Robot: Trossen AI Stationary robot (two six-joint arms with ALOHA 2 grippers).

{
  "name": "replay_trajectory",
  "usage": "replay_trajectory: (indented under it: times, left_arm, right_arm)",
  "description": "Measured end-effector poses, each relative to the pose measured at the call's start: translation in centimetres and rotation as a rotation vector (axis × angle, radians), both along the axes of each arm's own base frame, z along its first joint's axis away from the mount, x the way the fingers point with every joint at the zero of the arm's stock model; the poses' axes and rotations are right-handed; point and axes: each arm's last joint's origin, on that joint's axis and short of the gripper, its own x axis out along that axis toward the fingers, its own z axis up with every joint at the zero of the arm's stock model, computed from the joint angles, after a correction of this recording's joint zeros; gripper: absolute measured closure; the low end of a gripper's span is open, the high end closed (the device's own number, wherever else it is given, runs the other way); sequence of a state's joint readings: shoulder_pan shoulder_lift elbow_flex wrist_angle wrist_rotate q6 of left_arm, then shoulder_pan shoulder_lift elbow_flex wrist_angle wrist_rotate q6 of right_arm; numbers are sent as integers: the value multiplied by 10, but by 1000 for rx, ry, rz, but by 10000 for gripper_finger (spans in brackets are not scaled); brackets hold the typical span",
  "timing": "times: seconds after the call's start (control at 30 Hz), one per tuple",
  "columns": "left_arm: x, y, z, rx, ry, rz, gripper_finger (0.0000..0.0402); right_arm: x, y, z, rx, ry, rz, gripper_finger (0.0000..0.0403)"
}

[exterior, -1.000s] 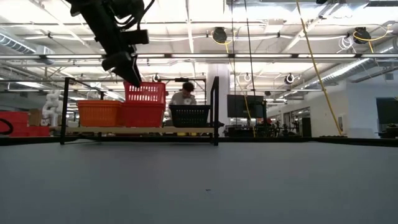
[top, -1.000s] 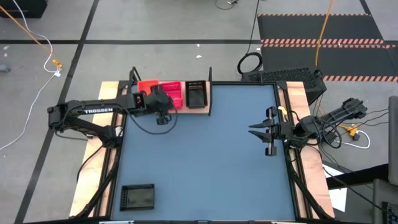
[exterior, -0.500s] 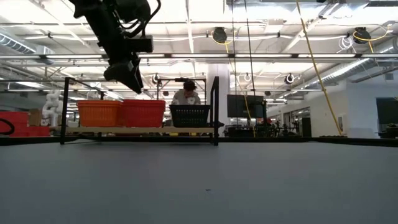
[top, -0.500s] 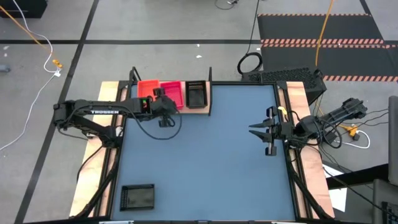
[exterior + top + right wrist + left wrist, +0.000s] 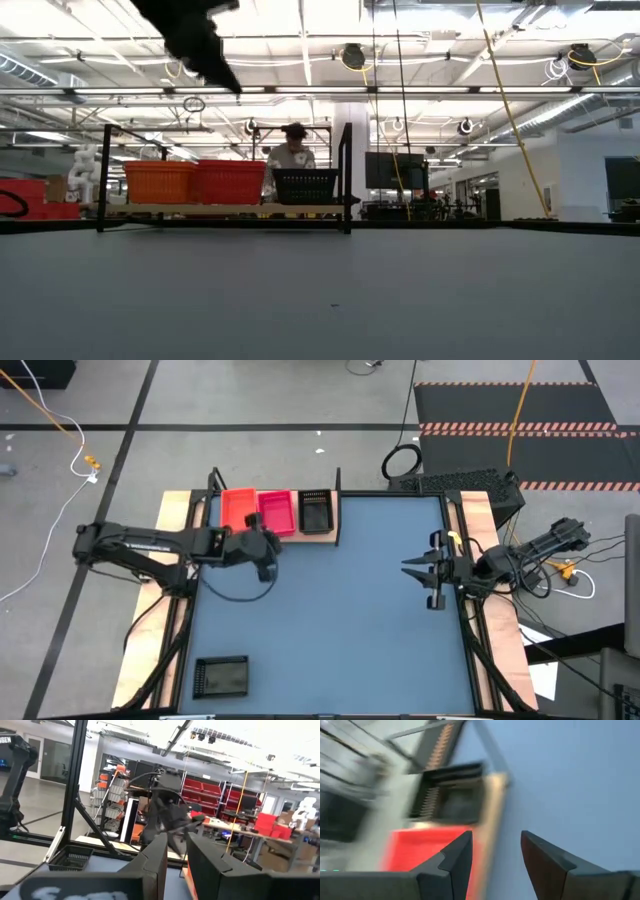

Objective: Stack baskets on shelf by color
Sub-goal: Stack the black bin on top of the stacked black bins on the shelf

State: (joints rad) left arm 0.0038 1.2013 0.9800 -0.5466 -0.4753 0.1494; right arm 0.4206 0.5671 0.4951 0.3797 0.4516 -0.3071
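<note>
Baskets: orange (image 5: 237, 510), pink (image 5: 276, 511) and black (image 5: 315, 510) sit on the shelf (image 5: 322, 536), just beyond the released, empty left gripper (image 5: 266, 564). Right gripper (image 5: 412, 571) waits well apart, fingers parted.

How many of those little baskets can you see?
4: an orange basket, a pink basket and a black basket on the shelf, another black one at the table's near-left corner. Stacks may hide more.

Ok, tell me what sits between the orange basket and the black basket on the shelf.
The pink basket sits between the orange basket and the black basket, seen in the high view.
</note>
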Motion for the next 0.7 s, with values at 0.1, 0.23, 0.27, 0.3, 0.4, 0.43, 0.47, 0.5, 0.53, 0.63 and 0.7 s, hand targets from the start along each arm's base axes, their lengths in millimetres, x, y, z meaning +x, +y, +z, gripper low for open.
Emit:
replay_trajectory:
  times: [0.1,0.23,0.27,0.3,0.4,0.43,0.47,0.5,0.53,0.63,0.7]
  left_arm:
    - [4,-15,7,-253,-193,70,232]
    - [10,-36,3,-589,-299,199,232]
    - [11,-43,-2,-664,-280,213,232]
    - [11,-52,-8,-725,-237,225,232]
    - [11,-82,-24,-868,-138,284,232]
    - [9,-92,-29,-908,-113,328,232]
    - [6,-101,-34,-945,-79,382,232]
    - [3,-110,-39,-989,-53,441,232]
    - [2,-118,-42,-1065,-41,498,232]
    - [-6,-137,-44,-1282,43,680,232]
    - [-10,-148,-44,-1361,56,774,232]
  right_arm:
    - [-1,0,2,-23,-22,-7,337]
    - [-2,-1,10,-46,-94,-22,337]
    - [-3,-1,11,-54,-111,-26,337]
    - [-3,-1,13,-65,-123,-31,337]
    - [-4,-2,15,-122,-146,-53,337]
    - [-5,-2,16,-144,-153,-61,337]
    - [-5,-2,17,-169,-160,-70,337]
    - [-5,-2,18,-194,-167,-80,337]
    - [-5,-2,18,-219,-174,-90,337]
    - [-6,-3,22,-288,-209,-125,337]
    - [-6,-4,24,-309,-225,-146,337]
